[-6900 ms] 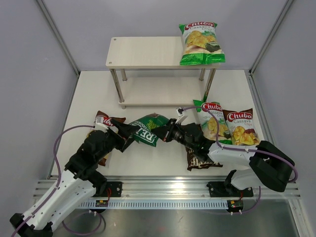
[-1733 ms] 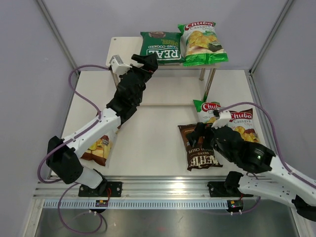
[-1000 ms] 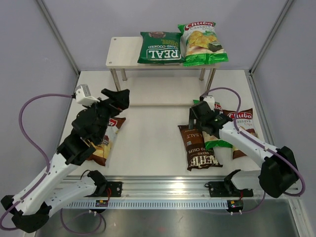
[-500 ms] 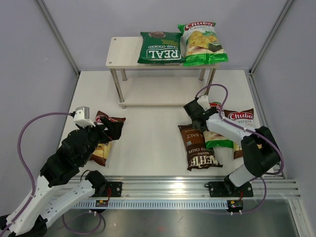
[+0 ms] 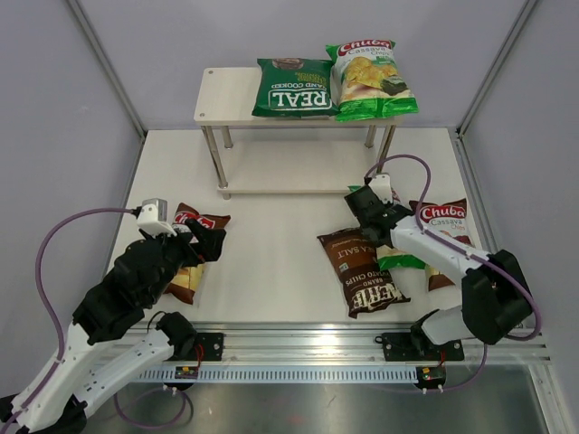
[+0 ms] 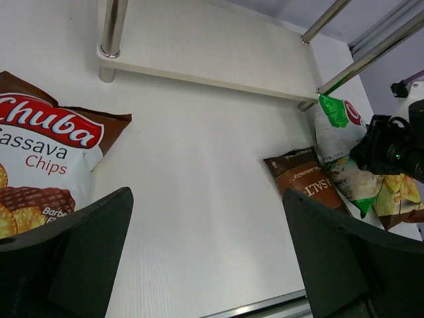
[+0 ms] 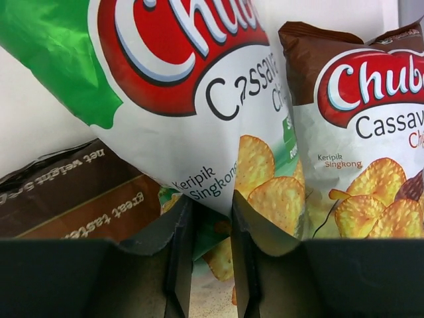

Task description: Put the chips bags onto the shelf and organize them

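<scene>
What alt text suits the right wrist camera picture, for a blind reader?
The right gripper pinches the edge of a light-green Chuba bag; a brown-and-white Chuba bag lies right of it, a dark-brown bag left.

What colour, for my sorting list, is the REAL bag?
REAL bag: dark green; clearest in top external.

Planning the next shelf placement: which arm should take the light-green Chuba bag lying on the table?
Right. The right end effector pinches the edge of the light-green Chuba bag; the left end effector hangs open far away, over the brown-and-white Chuba bag.
</scene>
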Tool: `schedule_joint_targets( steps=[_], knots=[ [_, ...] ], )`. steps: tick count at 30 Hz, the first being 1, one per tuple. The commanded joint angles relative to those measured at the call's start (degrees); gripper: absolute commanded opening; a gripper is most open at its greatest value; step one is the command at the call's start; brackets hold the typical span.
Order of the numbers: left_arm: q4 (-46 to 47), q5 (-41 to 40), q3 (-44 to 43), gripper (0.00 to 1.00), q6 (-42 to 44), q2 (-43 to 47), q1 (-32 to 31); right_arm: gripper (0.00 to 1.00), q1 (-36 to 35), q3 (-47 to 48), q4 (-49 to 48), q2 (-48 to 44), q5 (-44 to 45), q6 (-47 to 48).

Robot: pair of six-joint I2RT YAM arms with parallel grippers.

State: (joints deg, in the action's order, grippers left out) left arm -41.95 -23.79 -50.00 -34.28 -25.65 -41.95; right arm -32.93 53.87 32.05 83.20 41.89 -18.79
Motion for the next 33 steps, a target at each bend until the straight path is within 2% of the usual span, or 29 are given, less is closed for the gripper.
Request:
schedule_joint_targets(
  steps=[1,3,10,15,18,19,23,28,33],
  knots=[
    [2.6,1.9,0.5,0.99,1.1,-1.3,-0.2,0.04,-1.0,0.1,-1.3,-8.5,-4.5,-0.1],
    [3.5,2.6,0.7,0.99,1.0,-2.6,-0.2,0.0,-1.8,-0.5,-2.1,-12.0,-6.4,0.8],
    [8.4,8.1,1.7,0.99,-1.7,-5.0,-0.2,0.0,-2.5,-3.7,-5.3,-27.0,-16.2,5.1],
    [8.6,7.3,0.5,0.99,-6.0,-5.6,-0.2,0.0,-5.3,-3.0,-4.6,-29.5,-18.6,6.0],
    [6.5,4.7,-1.3,0.99,-9.4,-6.3,-0.2,0.0,-11.8,-2.5,-4.4,-28.7,-17.3,9.1],
    [6.3,4.8,-1.6,0.99,-9.9,-6.6,-0.2,0.0,-16.2,-2.5,-4.9,-28.5,-16.6,9.7],
    [3.6,4.8,-4.3,0.99,-14.2,-8.7,-0.2,0.0,-25.3,-4.0,-7.7,-27.3,-13.5,13.2],
    [-0.3,8.4,-6.3,0.99,-18.4,-10.5,-0.1,0.0,-36.4,-7.3,-16.7,-27.5,-8.2,18.6],
    [-7.9,10.2,-8.3,0.99,-27.1,-10.7,-0.1,0.0,-47.7,-9.7,-28.4,-24.0,-1.3,33.2]
  ],
)
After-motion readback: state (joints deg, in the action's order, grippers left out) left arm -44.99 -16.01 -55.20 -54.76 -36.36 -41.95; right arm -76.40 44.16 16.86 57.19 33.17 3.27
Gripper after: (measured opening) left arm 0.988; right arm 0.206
